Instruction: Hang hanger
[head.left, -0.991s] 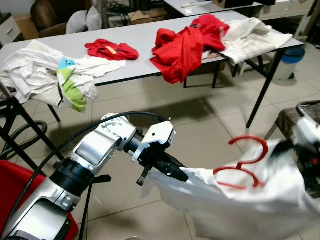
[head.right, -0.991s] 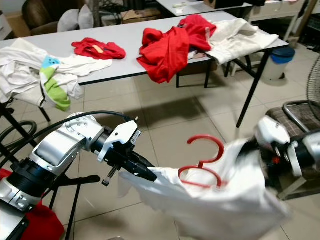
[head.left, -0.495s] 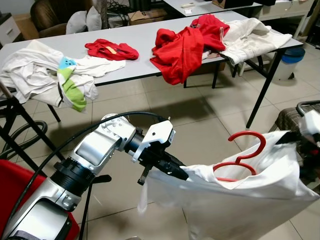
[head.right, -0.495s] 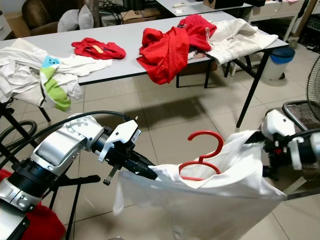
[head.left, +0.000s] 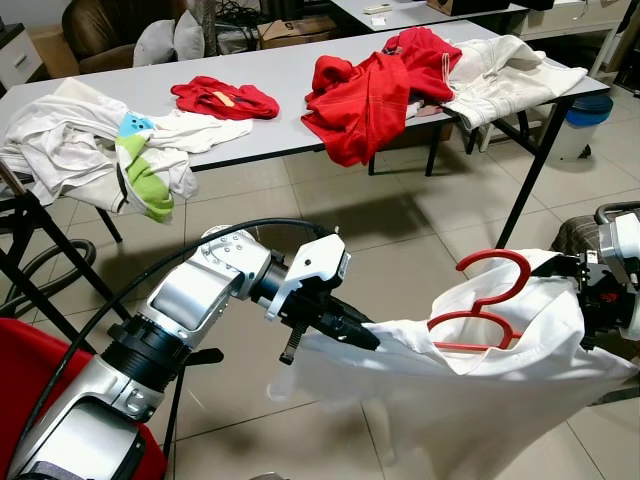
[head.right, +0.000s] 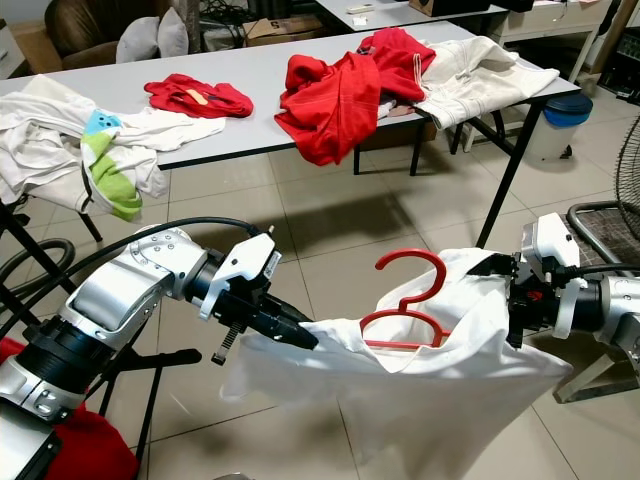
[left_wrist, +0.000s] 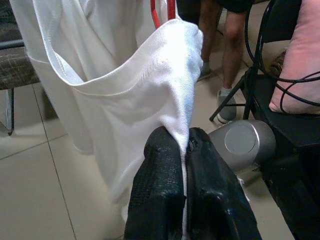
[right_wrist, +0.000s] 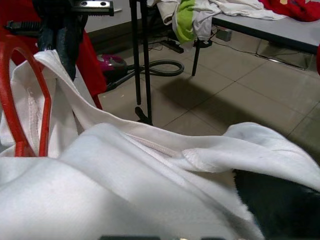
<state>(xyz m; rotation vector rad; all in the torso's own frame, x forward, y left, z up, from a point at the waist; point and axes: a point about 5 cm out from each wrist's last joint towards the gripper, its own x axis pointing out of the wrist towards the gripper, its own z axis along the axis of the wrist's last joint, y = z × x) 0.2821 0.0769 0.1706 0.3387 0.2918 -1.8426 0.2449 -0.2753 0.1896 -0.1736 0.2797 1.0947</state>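
Currently, progress: red hanger sits inside white shirt; hanging remains.
Left end effector: pinching shirt at 9 o'clock.
Right end effector: closure cannot be told.

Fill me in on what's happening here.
The robot holds a white garment stretched between its two grippers above the floor. The left gripper pinches one edge and the right gripper grips the other. A red hanger sits in the neck opening, its hook sticking up, not yet hung anywhere.
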